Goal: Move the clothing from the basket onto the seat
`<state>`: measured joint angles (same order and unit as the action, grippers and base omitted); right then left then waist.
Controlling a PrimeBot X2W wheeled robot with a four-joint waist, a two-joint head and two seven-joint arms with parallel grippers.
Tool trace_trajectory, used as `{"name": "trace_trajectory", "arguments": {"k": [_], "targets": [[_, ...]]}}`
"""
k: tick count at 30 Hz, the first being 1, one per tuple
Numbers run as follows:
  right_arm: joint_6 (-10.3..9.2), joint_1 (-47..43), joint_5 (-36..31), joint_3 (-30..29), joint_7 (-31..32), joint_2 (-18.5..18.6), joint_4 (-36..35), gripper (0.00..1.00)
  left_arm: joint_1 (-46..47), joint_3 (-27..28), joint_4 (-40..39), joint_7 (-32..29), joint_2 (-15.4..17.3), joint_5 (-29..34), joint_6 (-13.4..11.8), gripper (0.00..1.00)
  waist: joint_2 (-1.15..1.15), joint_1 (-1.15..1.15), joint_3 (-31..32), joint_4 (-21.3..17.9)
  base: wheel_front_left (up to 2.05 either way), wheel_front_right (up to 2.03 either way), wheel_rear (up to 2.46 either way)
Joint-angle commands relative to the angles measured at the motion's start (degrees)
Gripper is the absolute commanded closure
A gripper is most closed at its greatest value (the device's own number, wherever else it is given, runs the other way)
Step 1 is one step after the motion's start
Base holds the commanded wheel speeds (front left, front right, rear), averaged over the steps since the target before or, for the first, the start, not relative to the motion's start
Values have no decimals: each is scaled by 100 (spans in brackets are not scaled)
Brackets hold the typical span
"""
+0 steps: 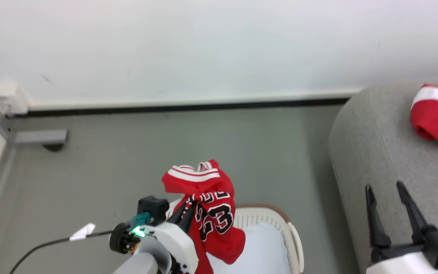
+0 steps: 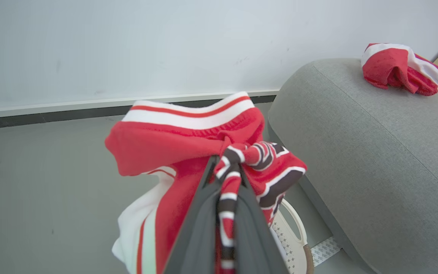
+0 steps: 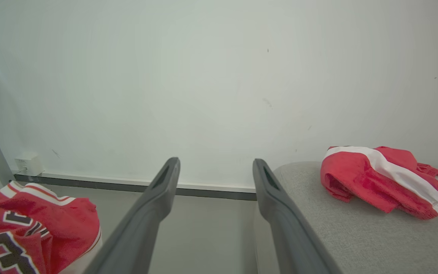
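We see the left claw clenched on a bunched fold of the red jersey, holding it up above the basket. In the left wrist view its two dark fingers pinch the striped black-and-white lettering, and the white-banded hem flops over the fingertips. A white panel hangs low at the jersey's left side (we cannot tell whether it is a separate garment). Below the jersey, the basket stands on the grey floor with a pale bluish liner cloth lying flat inside it. Its brown rim and right handle lie near the side of the sofa, with a narrow strip of floor between them. A second red piece with a white band lies crumpled on the sofa's top, well apart from the held jersey. The right claw hovers over the near part of the sofa, released, its fingers spread wide and touching no cloth. It stands to the right of the jersey, on the sofa's side. Behind everything runs a white wall with a dark baseboard. A small white box and a grey metal post sit at the far left. A black cable with a white tag hangs above the floor beside the left arm.
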<state>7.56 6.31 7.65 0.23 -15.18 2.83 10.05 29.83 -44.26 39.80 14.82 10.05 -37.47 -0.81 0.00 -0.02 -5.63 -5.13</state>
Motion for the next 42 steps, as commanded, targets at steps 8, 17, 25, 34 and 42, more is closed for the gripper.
{"name": "trace_trajectory", "arguments": {"k": [8, 17, 25, 34, 42], "targets": [[-14, -524, 136, 171, 5, 11, 136, 0, -554, 304, -2172, -548, 803, -169, -653, 100, 0, 2, 762, 150, 0, 0, 0], [-15, -317, 315, 1009, 6, 187, 288, 0, -597, 659, -4366, -1307, 1613, -117, -1299, 100, 0, 2, 786, 147, 0, 0, 0], [-15, 280, 878, 2467, 8, 551, 213, 0, -456, 642, -4934, -1608, 1734, -24, -1462, 100, 0, 2, 764, 137, 0, 0, 0], [-14, 1191, 1692, 4146, 122, 917, 491, 0, -227, 387, -5006, -1721, 1473, 14, -1392, 100, 0, 2, 806, 294, 0, 0, 0], [-14, 1943, 2098, 4697, 49, 639, 1392, 0, -136, 75, -4998, -1798, 1253, 68, -1261, 100, 0, 2, 836, 410, 0, 0, 0]]}}
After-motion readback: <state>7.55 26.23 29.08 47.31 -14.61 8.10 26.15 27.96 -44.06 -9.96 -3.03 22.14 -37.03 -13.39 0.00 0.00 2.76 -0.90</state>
